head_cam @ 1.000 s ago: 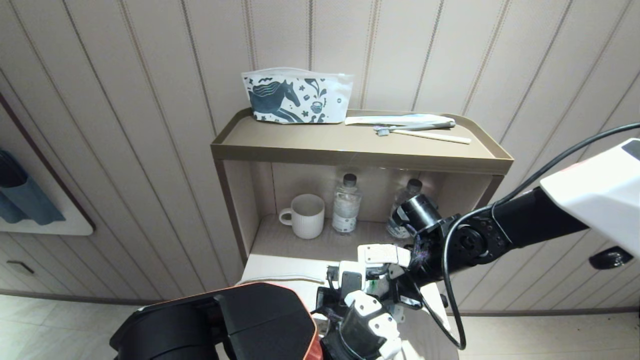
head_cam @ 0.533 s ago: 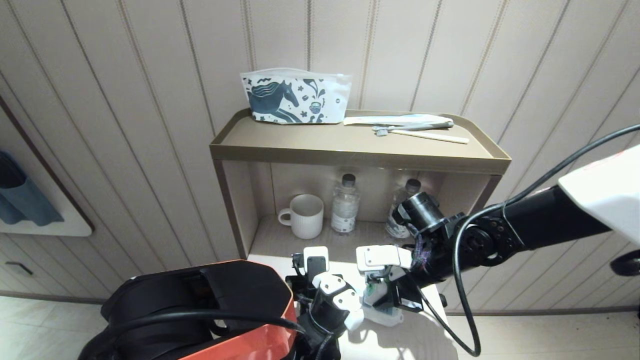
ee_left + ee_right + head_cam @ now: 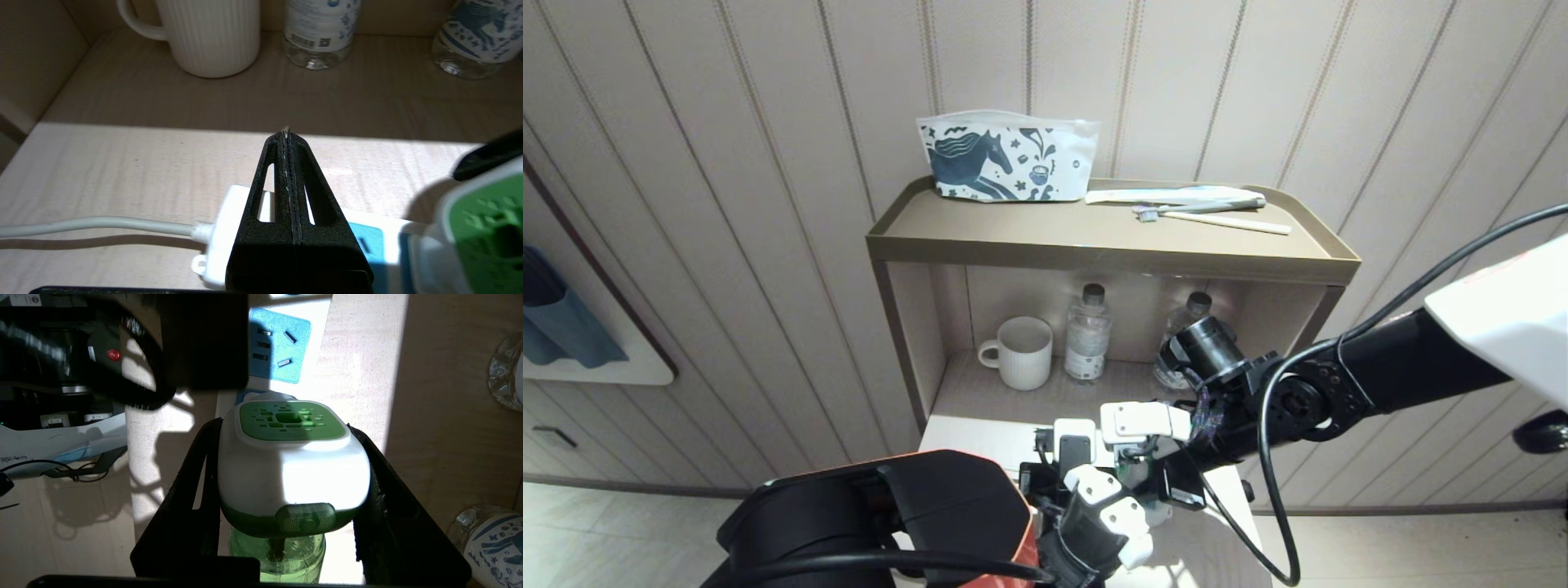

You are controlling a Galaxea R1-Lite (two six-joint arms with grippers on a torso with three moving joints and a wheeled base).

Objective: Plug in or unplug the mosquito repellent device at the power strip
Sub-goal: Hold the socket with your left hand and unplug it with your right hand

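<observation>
**Gripping the repellent above the strip on the desk**

Clamping the mosquito repellent device point(image 3: 292, 457) by its white-and-green head, the right gripper point(image 3: 1147, 482) has one black finger pressed on each side, the green bottle hanging below between them. In the right wrist view the power strip point(image 3: 282, 343) lies just past the device at 12 o'clock, with a light-blue socket face bare and sunlit; whether the device's prongs touch the strip cannot be told.

The left gripper point(image 3: 288, 171) has its two fingers pressed together with nothing between them, and it hangs over the cord end of the strip; the white cord point(image 3: 94, 224) runs off toward 9 o'clock in that view. The device's head shows at 4 o'clock there, just beside the left gripper, so the two grippers crowd the same short stretch of the strip.

The desk point(image 3: 122, 163) is bare and lit toward 9 and 12 o'clock of the left gripper. In the head view it runs on past both grippers at 6 o'clock, with floor beyond its right side.

At 12 o'clock the shelf recess holds a ribbed white mug point(image 3: 1023, 351) and two clear water bottles point(image 3: 1088, 333), well apart from the strip. The shelf top point(image 3: 1094, 237) overhangs them and carries a horse-print pouch point(image 3: 1005, 166) and a toothbrush point(image 3: 1213, 218).
</observation>
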